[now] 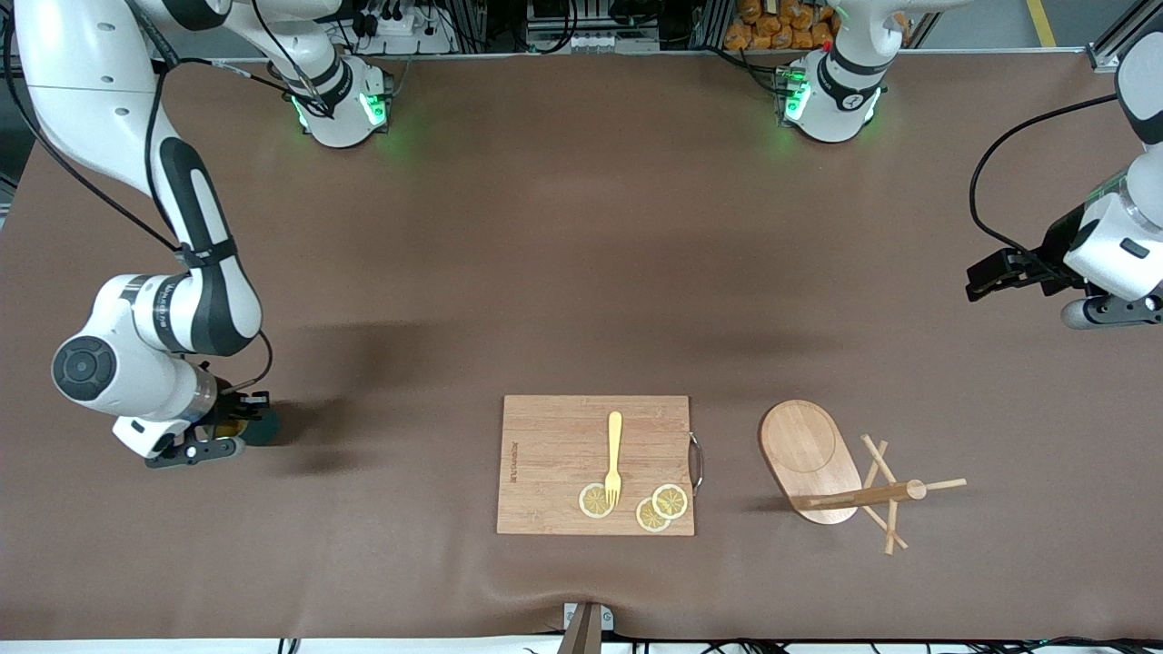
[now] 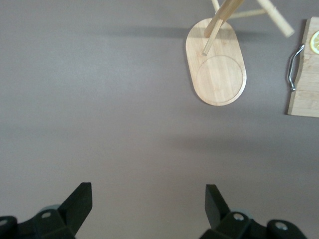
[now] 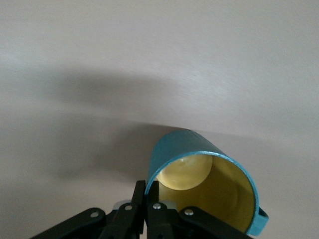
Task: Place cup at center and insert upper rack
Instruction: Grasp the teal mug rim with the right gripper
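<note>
The right gripper (image 1: 238,420) is down at the right arm's end of the table, its fingers (image 3: 149,196) pinched tight on the wall of the cup (image 3: 204,179), one finger inside the rim and one outside as far as the right wrist view lets me judge; the cup is teal outside and pale yellow inside, with its handle showing at the rim's edge away from the fingers; in the front view only a dark sliver of the cup (image 1: 259,425) shows past the gripper, low over the brown table (image 1: 545,272), and I cannot tell whether it touches the surface

The left gripper (image 2: 148,201) waits up in the air over the left arm's end of the table, its fingers (image 2: 79,201) spread wide with nothing between them

The upper rack (image 1: 822,463) stands toward the left arm's end, its oval base (image 2: 217,62) flat on the table, the post (image 1: 859,496) and thin crossing pegs (image 1: 886,495) rising from it; just beside it, toward the middle, lies a cutting board (image 1: 554,454) with a metal handle (image 1: 697,461) on the edge facing the rack; on the board rest a yellow fork (image 1: 614,457) and three lemon slices (image 1: 661,507), the fork's tines over one slice; a line of small print (image 1: 513,461) runs along the board, too fine to read
</note>
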Available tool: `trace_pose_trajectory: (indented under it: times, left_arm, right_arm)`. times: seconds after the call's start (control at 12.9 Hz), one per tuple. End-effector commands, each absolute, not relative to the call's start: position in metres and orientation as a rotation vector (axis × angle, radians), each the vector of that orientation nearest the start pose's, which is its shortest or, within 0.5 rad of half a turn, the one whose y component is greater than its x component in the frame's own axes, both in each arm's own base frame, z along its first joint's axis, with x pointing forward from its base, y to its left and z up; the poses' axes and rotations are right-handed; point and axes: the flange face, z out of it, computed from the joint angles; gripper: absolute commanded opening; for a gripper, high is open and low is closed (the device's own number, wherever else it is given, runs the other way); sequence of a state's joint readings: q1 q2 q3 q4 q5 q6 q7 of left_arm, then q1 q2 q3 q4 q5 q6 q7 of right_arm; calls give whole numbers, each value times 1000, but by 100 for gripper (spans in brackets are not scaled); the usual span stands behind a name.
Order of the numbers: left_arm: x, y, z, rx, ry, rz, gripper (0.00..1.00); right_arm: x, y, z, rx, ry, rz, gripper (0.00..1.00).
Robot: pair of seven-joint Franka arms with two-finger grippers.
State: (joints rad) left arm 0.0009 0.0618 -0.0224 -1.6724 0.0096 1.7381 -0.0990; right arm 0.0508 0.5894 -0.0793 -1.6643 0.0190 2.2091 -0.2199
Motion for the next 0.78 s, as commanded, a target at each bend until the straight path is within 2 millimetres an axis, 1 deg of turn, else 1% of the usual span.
trace_pose_trajectory:
  times: [0.0, 0.16, 0.23, 0.31, 0.39, 0.62, 0.7]
  left_arm:
    - [586, -7, 563, -3115, -118, -36, 100]
    - [586, -10, 563, -3114, -110, -36, 100]
    - [586, -13, 563, -3114, -112, -36, 100]
    - [586, -15, 563, -3114, -103, -36, 100]
    - [586, -19, 563, -3116, -89, -36, 100]
    - [585, -13, 562, -3116, -75, -24, 100]
    - [586, -14, 563, -3117, -72, -28, 100]
  right_arm:
    - [679, 28, 278, -3105, -335, 54, 0]
    - [676, 66, 286, -3094, -316, 38, 0]
    - [674, 90, 292, -3089, -338, 25, 0]
    - [671, 112, 297, -3083, -388, 14, 0]
    - [665, 137, 298, -3075, -444, 17, 0]
    - [648, 202, 298, -3050, -591, 20, 0]
    - [641, 225, 298, -3041, -635, 21, 0]
